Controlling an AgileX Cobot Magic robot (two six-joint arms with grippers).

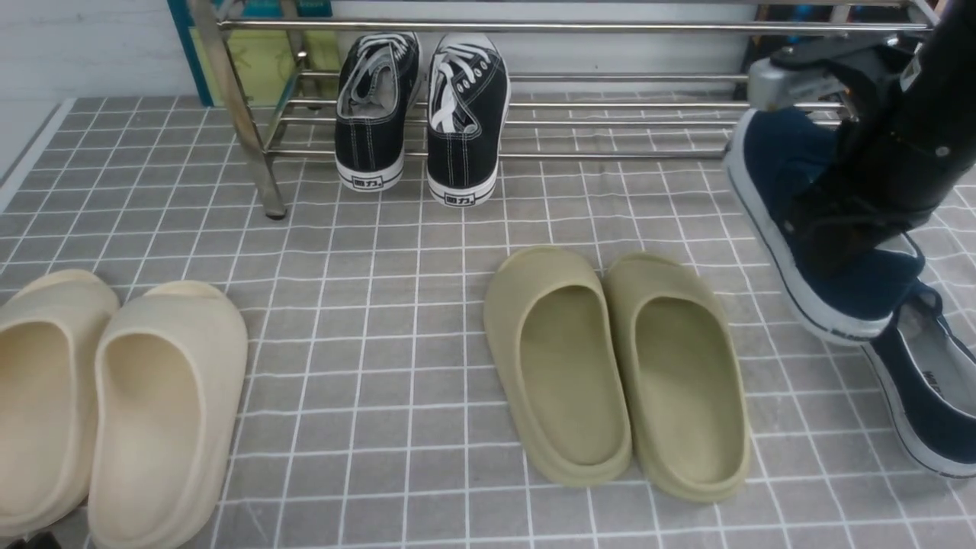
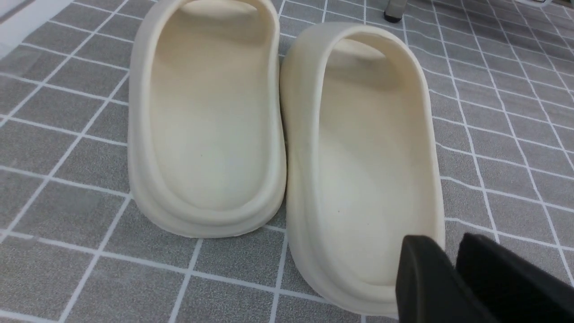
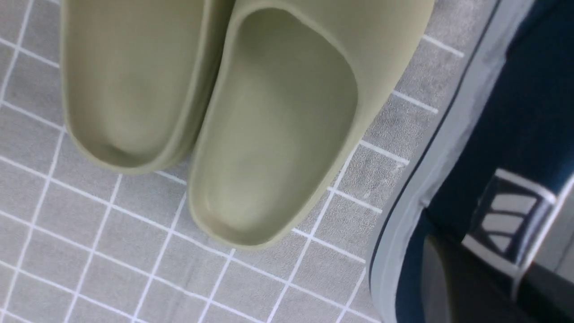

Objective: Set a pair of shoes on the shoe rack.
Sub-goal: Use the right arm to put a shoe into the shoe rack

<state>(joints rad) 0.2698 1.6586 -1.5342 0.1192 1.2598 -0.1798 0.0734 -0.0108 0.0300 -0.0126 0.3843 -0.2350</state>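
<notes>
My right gripper [image 1: 842, 229] is shut on one navy-blue slip-on shoe [image 1: 785, 175] with a white sole. It holds the shoe off the floor, tilted on its side, toe toward the shoe rack [image 1: 610, 27]. The right wrist view shows that shoe [image 3: 524, 103] close up, with a dark finger [image 3: 466, 282] against its side. The other navy shoe [image 1: 926, 396] lies on the tiled floor just in front and to the right of the held one. My left gripper [image 2: 448, 246] is slightly open and empty, low over the heel of a cream slide; it is out of the front view.
A pair of black lace-up sneakers [image 1: 465, 114] stands on the rack's lower bars at the left. Olive slides [image 1: 610, 366] lie mid-floor, also seen in the right wrist view [image 3: 278, 125]. Cream slides [image 1: 114, 404] lie front left, also seen in the left wrist view [image 2: 367, 157]. The rack's leg [image 1: 244, 122] stands at the left.
</notes>
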